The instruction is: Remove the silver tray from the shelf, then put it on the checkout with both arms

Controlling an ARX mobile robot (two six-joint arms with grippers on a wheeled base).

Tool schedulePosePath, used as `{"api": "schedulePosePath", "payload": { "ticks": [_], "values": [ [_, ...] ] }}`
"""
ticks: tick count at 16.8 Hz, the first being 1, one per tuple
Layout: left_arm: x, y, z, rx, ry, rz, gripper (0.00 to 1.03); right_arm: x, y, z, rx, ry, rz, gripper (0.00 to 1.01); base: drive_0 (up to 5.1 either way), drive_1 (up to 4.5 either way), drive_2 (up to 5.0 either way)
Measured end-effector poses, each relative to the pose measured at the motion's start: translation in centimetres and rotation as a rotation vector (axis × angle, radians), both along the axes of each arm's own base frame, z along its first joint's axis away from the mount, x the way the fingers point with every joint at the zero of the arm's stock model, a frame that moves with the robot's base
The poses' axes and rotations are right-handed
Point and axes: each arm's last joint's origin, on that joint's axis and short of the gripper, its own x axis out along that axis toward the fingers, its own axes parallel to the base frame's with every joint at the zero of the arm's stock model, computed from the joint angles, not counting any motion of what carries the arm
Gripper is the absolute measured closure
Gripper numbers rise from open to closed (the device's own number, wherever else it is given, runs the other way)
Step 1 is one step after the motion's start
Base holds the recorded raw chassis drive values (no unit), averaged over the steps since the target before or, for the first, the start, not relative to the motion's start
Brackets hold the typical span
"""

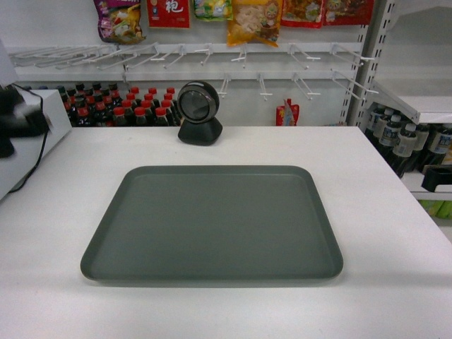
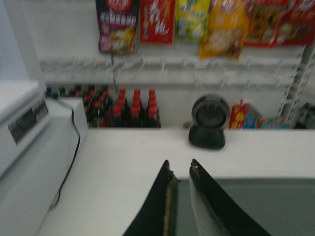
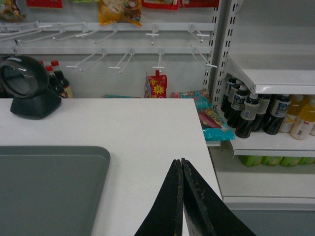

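Silver tray (image 1: 212,222) lies flat on the white checkout desk (image 1: 381,212), near the middle, long side facing the head camera. Tray surface bare, low rim all round, rounded corners. Desk runs well past the tray on every side.

Behind the tray, near the desk's far edge: a black round scanner (image 1: 199,113) on a stubby base, apart from the tray. At the left edge of the desk, a white machine (image 1: 32,141) with a black cable trailing down over its side onto the desk.

The left claw shows at the left edge of the head view.

Left wrist view: left claw (image 2: 180,169) hangs to the left of the tray, fingers a little apart, a narrow gap between the tips, nothing between them. The tray's far rim shows to the right of the fingers. This picture is blurred; the fingers are clear of the tray.

Right wrist view: right claw (image 3: 181,164) has its fingers pressed together, tips meeting, gripping nothing. It sits over bare desk to the right of the tray, clear of the tray's corner.

Right of the desk: white shelf (image 3: 275,78) on a perforated upright, dark bottles (image 3: 251,115) and yellow-orange ones on the board below it. Back wall: rows of white hooks, snack bags (image 1: 251,18) hanging above, red-capped dark bottles (image 1: 120,106) lined up behind the desk.
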Motion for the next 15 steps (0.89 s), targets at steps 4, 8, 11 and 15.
{"api": "schedulePosePath", "payload": {
  "ticks": [4,8,11,15],
  "values": [
    [-5.0,1.8,-0.6,0.026,0.038,-0.005,1.02,-5.8,-1.4,1.7,0.003,-0.045,-0.006,0.99,0.0,0.00,0.0],
    [-10.1,3.6,-0.6,0.025,0.042,-0.008,1.02,-11.8,-2.7,4.1,0.005,-0.080,-0.006,0.99,0.0,0.00,0.0],
    [-10.9,3.6,-0.3,0.025,0.029,-0.009,1.02,-13.0,-2.7,3.6,0.005,-0.051,-0.005,0.99,0.0,0.00,0.0],
    [-11.5,3.6,-0.4,0.025,0.032,-0.008,1.02,-13.6,-2.7,3.9,0.005,-0.072,-0.004,0.99,0.0,0.00,0.0]
  ]
}}
